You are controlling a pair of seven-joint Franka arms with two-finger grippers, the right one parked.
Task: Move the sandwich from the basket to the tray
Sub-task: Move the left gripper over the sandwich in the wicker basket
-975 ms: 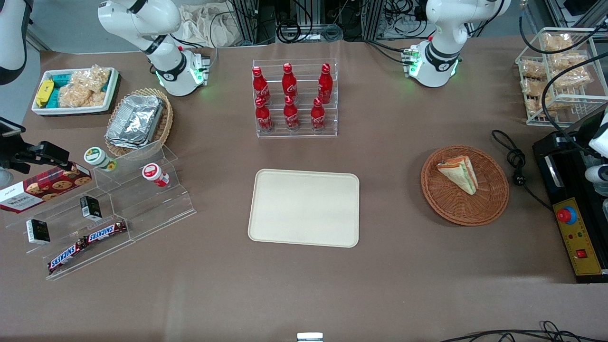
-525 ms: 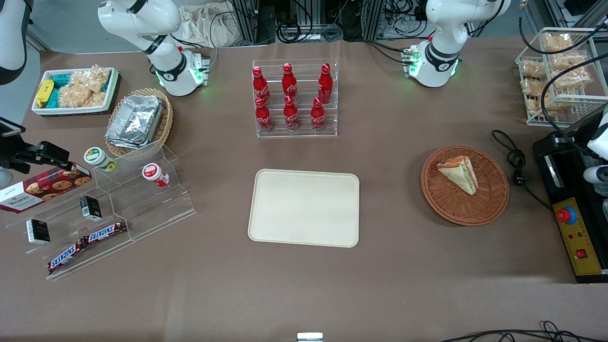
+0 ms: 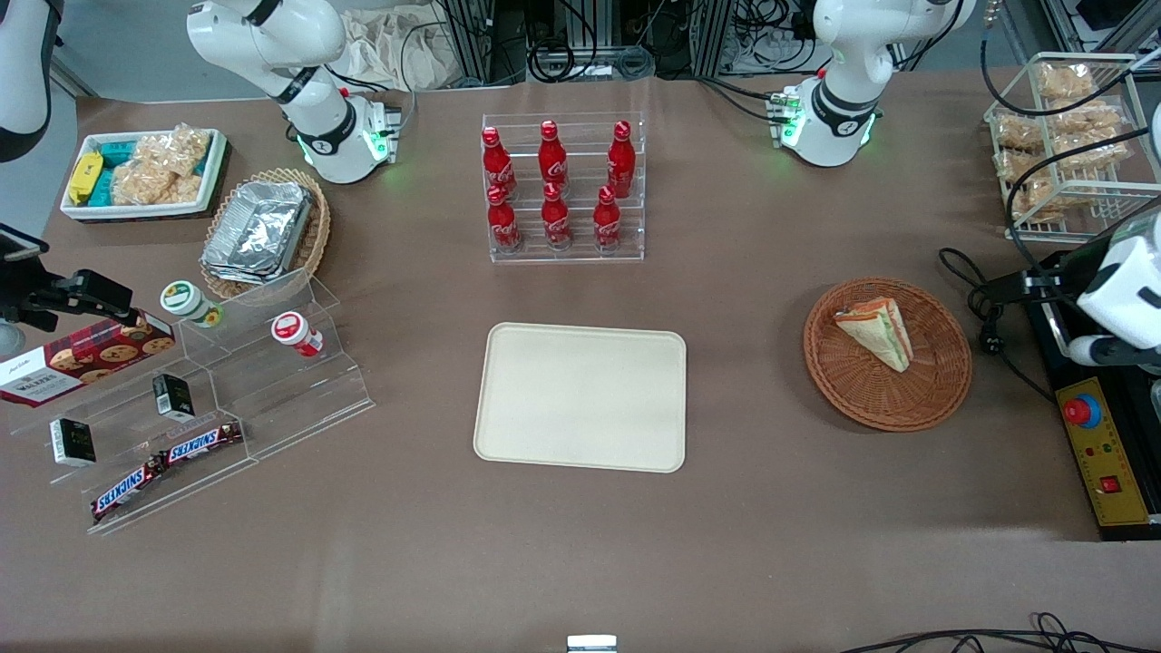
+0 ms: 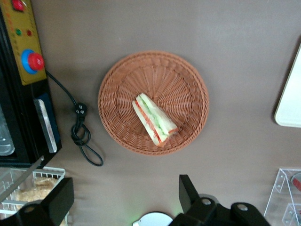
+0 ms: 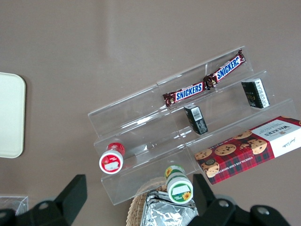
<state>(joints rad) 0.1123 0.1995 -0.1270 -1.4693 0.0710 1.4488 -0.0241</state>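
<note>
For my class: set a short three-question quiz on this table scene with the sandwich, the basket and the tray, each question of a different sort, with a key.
1. True or false: the sandwich already lies on the tray.
2. Multiple choice: the gripper is A) shut on the sandwich, B) open, high above the basket, holding nothing, C) resting on the tray.
3. Fill in: the six red bottles stand in a clear ____, farther from the front camera than the tray.

Key
1. False; it lies in the basket.
2. B.
3. Rack.
</note>
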